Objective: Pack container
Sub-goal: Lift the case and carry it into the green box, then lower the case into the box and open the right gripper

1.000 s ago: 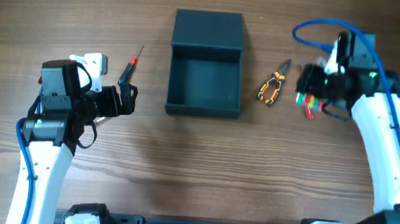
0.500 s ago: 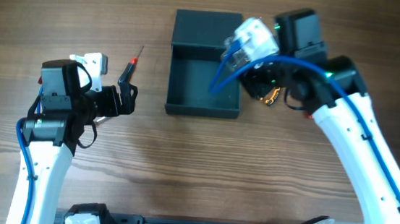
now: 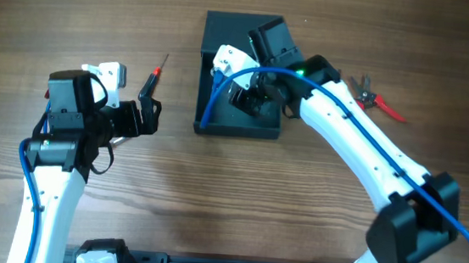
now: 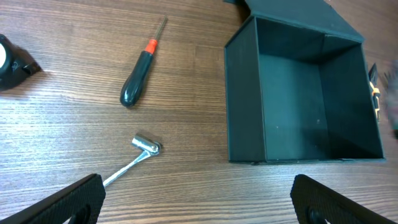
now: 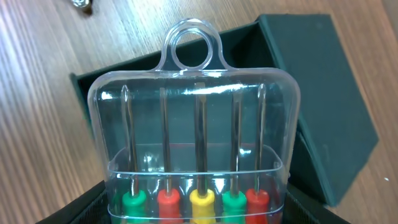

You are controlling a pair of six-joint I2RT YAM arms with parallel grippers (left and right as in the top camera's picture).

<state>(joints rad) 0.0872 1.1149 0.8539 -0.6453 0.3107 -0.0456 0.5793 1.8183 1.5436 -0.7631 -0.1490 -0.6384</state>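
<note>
Right hand point(image 3: 253, 97) hovering over the container point(image 3: 227, 124), jaws standing partly open and clamping the clear screwdriver set point(image 5: 196, 143) at its handle end. The set's ring end is pointing away from the wrist.

Container sitting at 12 o'clock from the centre of the table point(image 3: 210, 214), lid lying open toward 12 o'clock. The cavity appears to be directly below the set. Right arm is being by far the nearer.

Left hand point(image 3: 149, 117) waiting wide open and empty, container at its 3 o'clock. A black-handled screwdriver point(image 4: 140, 71) and a silver wrench point(image 4: 140, 155) are lying near it.

Judging: a straight lowering is coming, and the set's long axis has to fit between the walls.
</note>
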